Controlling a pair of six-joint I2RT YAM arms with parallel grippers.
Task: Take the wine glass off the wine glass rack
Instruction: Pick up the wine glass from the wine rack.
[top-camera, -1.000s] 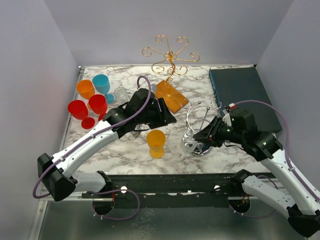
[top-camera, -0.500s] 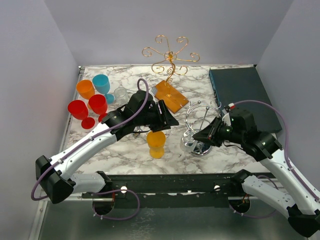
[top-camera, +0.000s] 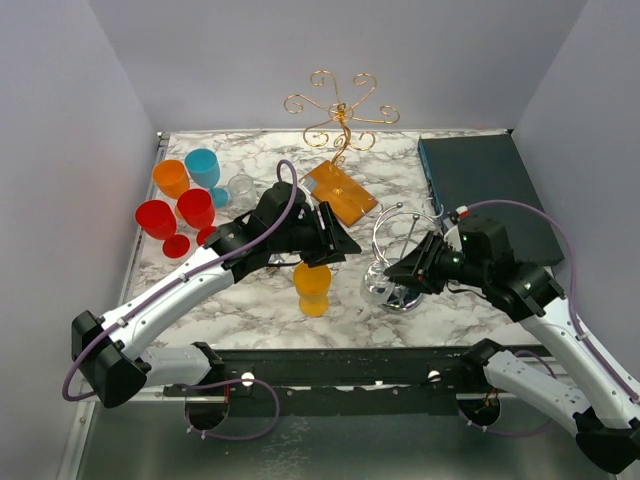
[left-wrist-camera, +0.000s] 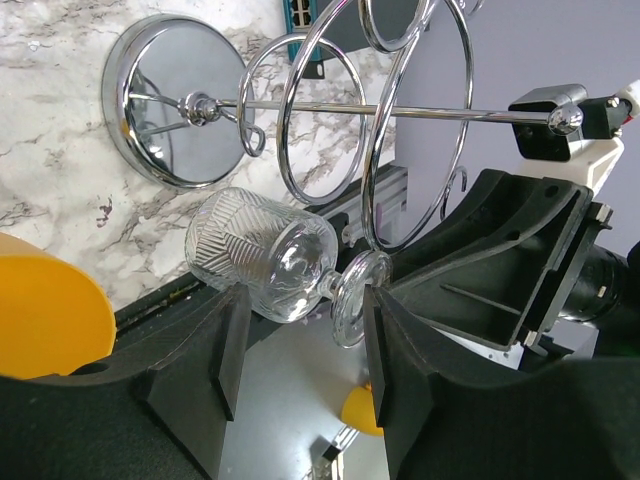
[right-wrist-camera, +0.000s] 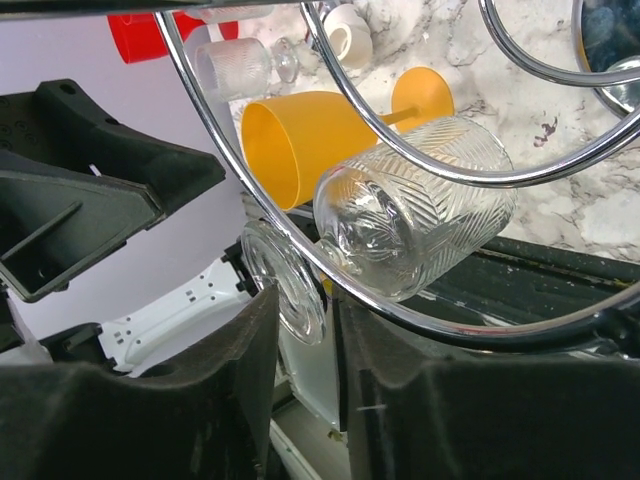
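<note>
A clear cut-pattern wine glass (left-wrist-camera: 262, 262) hangs by its stem in a ring of the chrome wire rack (top-camera: 402, 238), bowl tilted sideways. My left gripper (top-camera: 338, 240) is open. In the left wrist view (left-wrist-camera: 302, 305) its fingertips (left-wrist-camera: 220, 340) sit just short of the glass, one by the bowl and one by the foot (left-wrist-camera: 352, 297). My right gripper (top-camera: 398, 272) is at the rack's near side. In the right wrist view (right-wrist-camera: 306, 300) its jaws are a narrow gap apart on the lower edge of the glass foot (right-wrist-camera: 285, 285), with the rack ring (right-wrist-camera: 470, 178) crossing just above.
An orange plastic wine glass (top-camera: 313, 285) stands under my left wrist. Red (top-camera: 160, 220), orange (top-camera: 171, 178) and blue (top-camera: 203, 168) glasses stand at the left. A gold rack (top-camera: 340, 115), an orange flat packet (top-camera: 342, 192) and a dark box (top-camera: 490, 190) lie at the back.
My left gripper has moved right and a little nearer, toward the chrome rack and over the orange glass. The right arm, rack and clear glass have barely moved.
</note>
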